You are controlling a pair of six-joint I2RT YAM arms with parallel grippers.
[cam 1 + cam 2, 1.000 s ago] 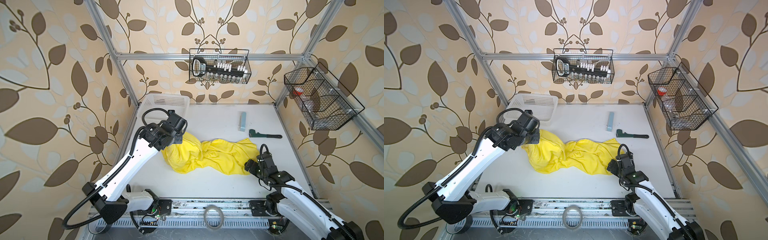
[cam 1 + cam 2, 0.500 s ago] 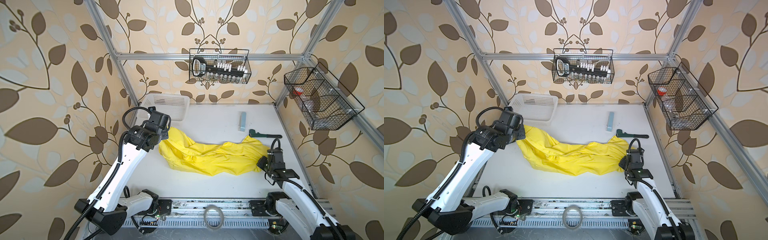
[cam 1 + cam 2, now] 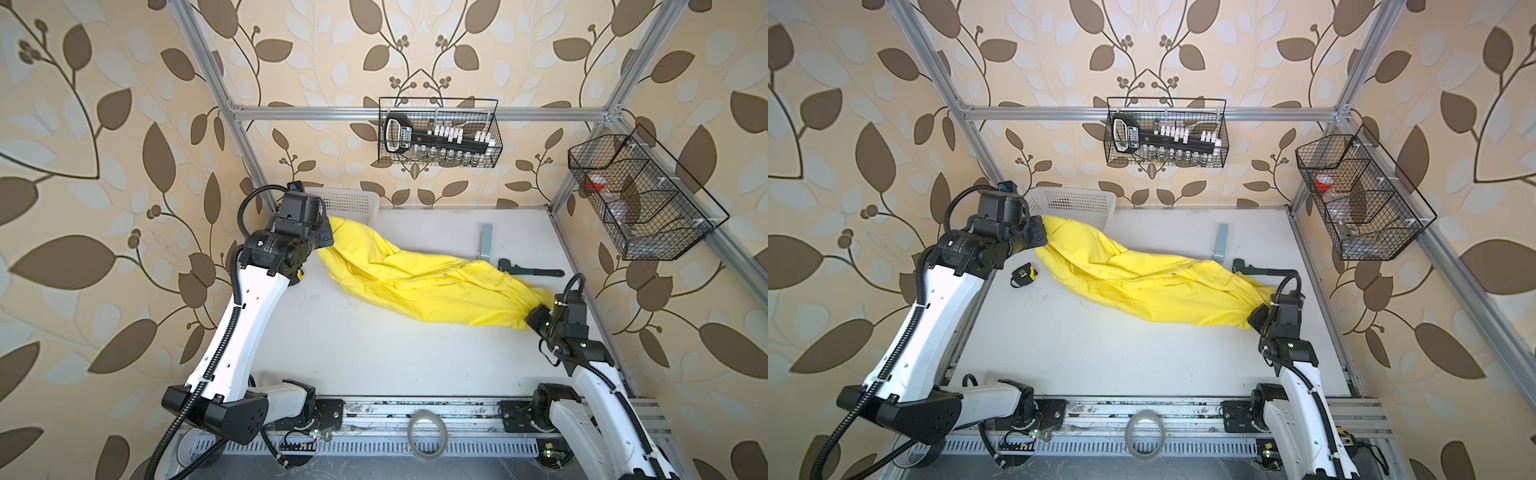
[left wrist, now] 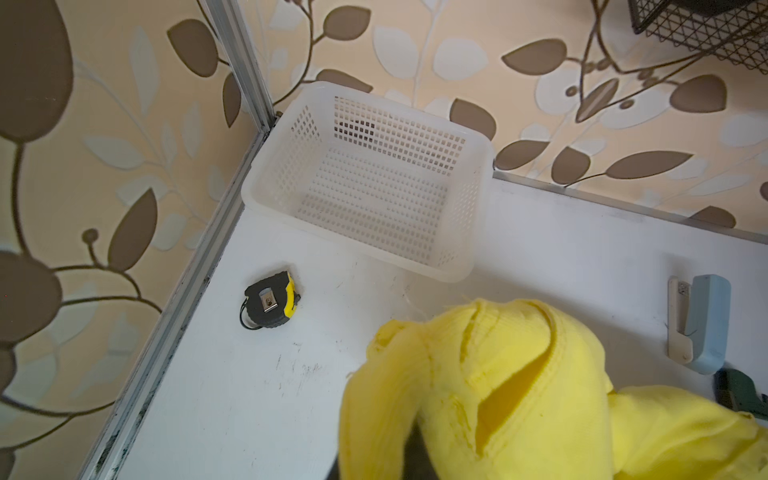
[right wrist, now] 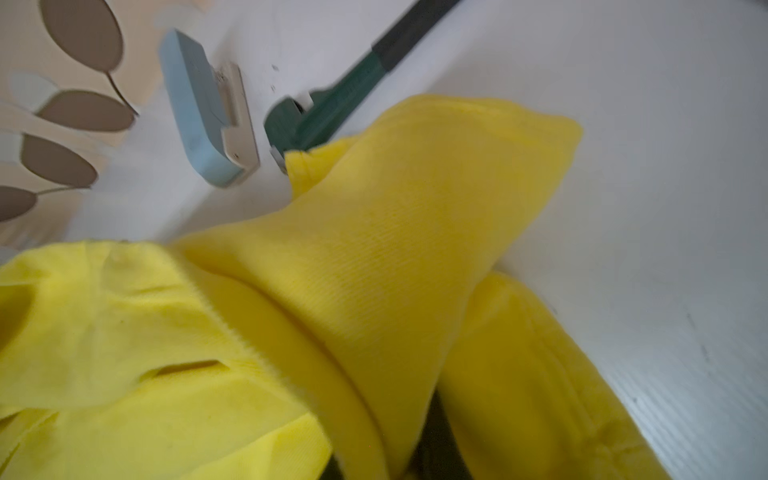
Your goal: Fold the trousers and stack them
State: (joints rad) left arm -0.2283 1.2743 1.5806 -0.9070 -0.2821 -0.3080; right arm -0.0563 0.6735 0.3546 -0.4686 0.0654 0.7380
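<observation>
trousers (image 3: 424,286) bright yellow, stretched in a long band across the table (image 3: 374,357), from near the far-left corner toward the right edge, a few dark specks on the cloth. left gripper (image 3: 328,240) clamped on the trousers' wider end, held up off the surface just in front of the white basket (image 3: 353,203); in the left wrist view the jaws are buried under cloth. right gripper (image 3: 535,312) close to the right edge, pinching the narrow bunched end, cloth tapers straight into it; right wrist view is blurred, fabric draped over the fingers. basket sits in the far-left corner. tape measure (image 3: 1022,275), black and yellow, by the left edge, just beside the trousers, not touching. light blue stapler (image 3: 486,241) near the far edge, apart from the cloth. green pipe wrench (image 3: 532,271) lies beside the stapler toward the right edge, its head right at the cloth's edge; touching or not, cannot tell.
</observation>
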